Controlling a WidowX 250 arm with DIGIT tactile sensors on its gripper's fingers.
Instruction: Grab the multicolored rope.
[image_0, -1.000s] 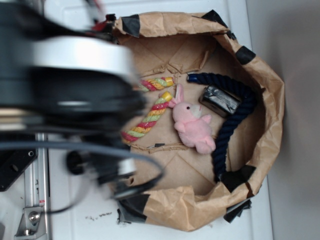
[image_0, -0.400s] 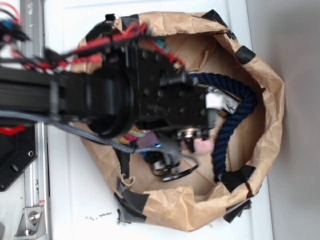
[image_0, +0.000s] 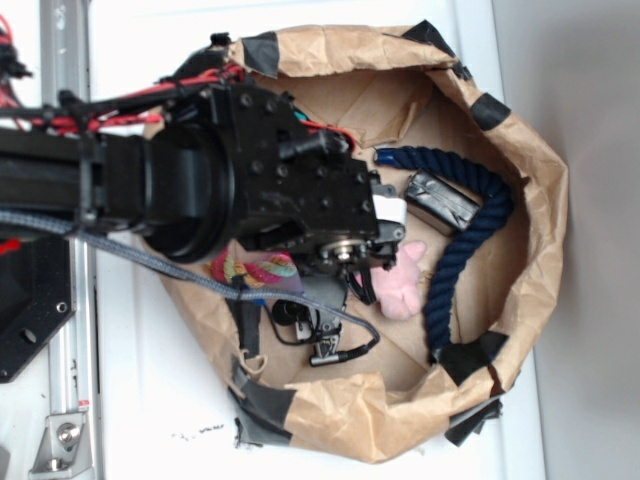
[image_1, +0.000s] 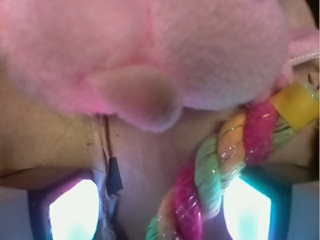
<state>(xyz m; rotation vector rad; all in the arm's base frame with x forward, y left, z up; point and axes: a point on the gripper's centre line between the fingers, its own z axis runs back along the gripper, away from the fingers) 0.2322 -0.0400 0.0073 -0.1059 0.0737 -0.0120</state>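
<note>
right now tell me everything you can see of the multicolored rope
The multicolored rope is a thick twist of pink-red, light green and yellow-orange strands with glinting threads and a soft, fibrous look. In the wrist view it runs diagonally up to a yellow cap at its end, which sits against the pink plush toy. It lies on the brown paper of the bag, close to one lit gripper finger. In the exterior view only a short curved stretch shows under the arm.

Pink plush bunny (image_0: 400, 285), navy rope (image_0: 470, 235), black box (image_0: 440, 203) in paper bag (image_0: 530, 150)
</note>
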